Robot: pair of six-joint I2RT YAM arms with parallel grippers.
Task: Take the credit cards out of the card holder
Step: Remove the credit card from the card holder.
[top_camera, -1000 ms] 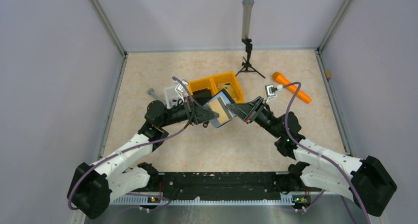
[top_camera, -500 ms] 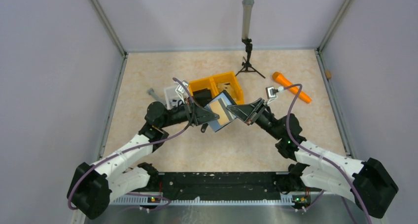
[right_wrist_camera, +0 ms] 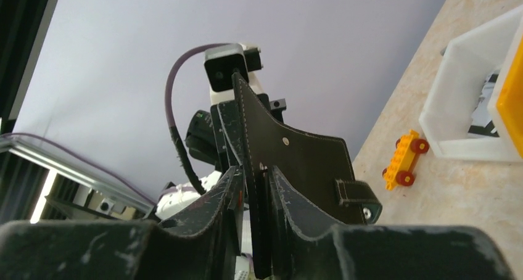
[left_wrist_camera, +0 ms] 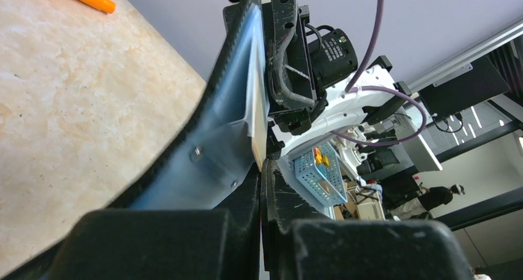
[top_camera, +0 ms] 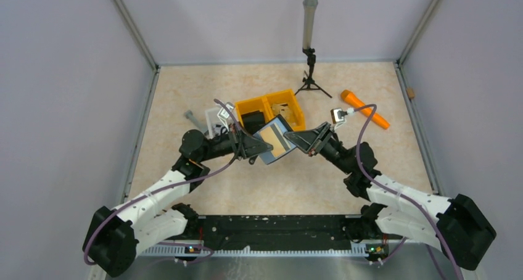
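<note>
**A:** From above, where is the holder?

**B:** You hold it in the air over the worktop, between both arms and just in front of the orange bin. It is open, with the pale lining up, and a tan panel shows in it, perhaps a card. Your left pincer is closed at the tan panel. Your right pincer meets the right flap.

**A:** And the left wrist view?

**B:** The left pincer is fully closed at the end of the tan panel. The lining bends strongly above it. A pale card edge stands at the fold, close to the right arm.

**A:** The right wrist view?

**B:** The right pincer is narrow, with the black outer flap between its fingers. I judge that it grips the flap. If a card is caught too, I cannot tell.

**A:** What can go wrong from here?

**B:** I think you may pull the flap and not a card. Then the holder twists, or slides out of the right pincer and falls. If cards come loose so high up, they may drop into the bin or scatter on the worktop.
</note>
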